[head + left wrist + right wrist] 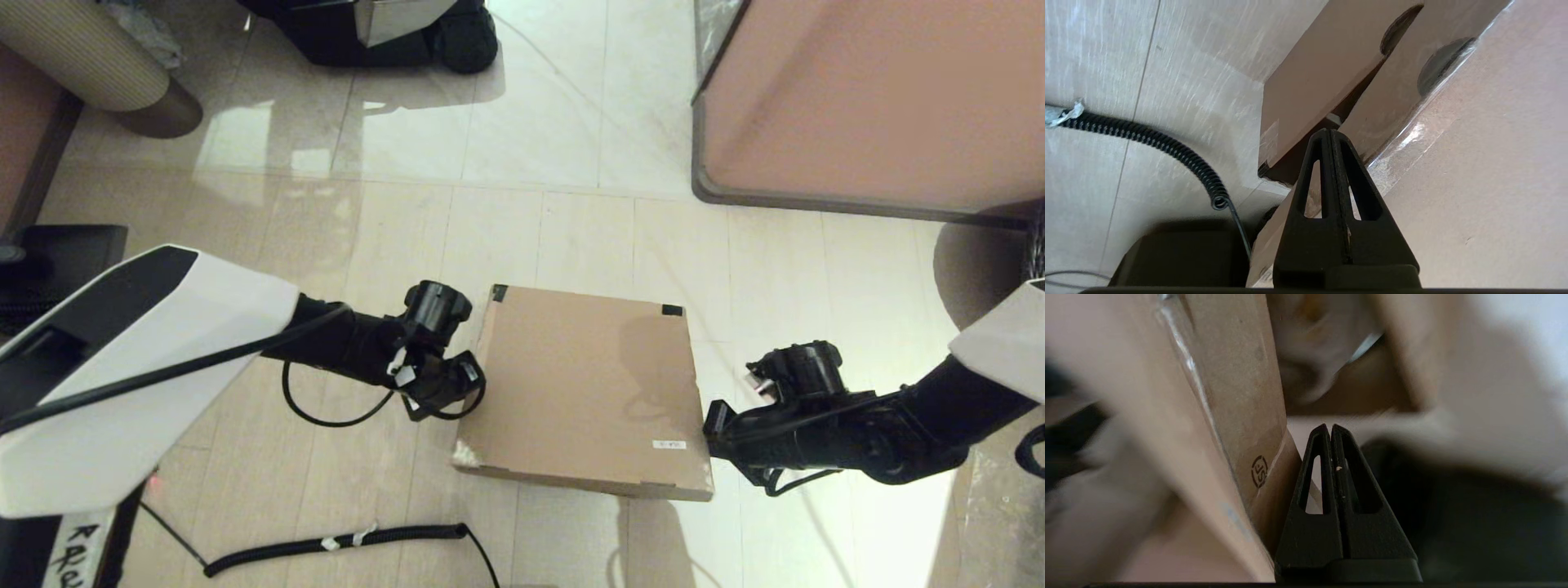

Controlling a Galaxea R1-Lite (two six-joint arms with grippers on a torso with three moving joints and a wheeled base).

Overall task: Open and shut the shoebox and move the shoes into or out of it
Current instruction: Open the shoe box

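The shoebox [584, 384] is a flat brown cardboard box with black tape on its two far corners and a small white label, lying on the tiled floor. My left gripper [473, 384] is shut, tight against the box's left side. In the left wrist view its fingertips [1329, 134] sit at a dark gap between the lid's side flap and the shoebox [1474, 163] wall. My right gripper [712, 425] is shut too, at the box's right side near the front corner. Its fingers [1331, 430] lie alongside the cardboard [1241, 396]. The shoes are only partly hidden.
A coiled black cable [343, 541] lies on the floor in front of the box. A brown cabinet [873, 98] stands at the far right, another machine's dark base [384, 33] at the far middle, and a ribbed beige cylinder [90, 61] at the far left.
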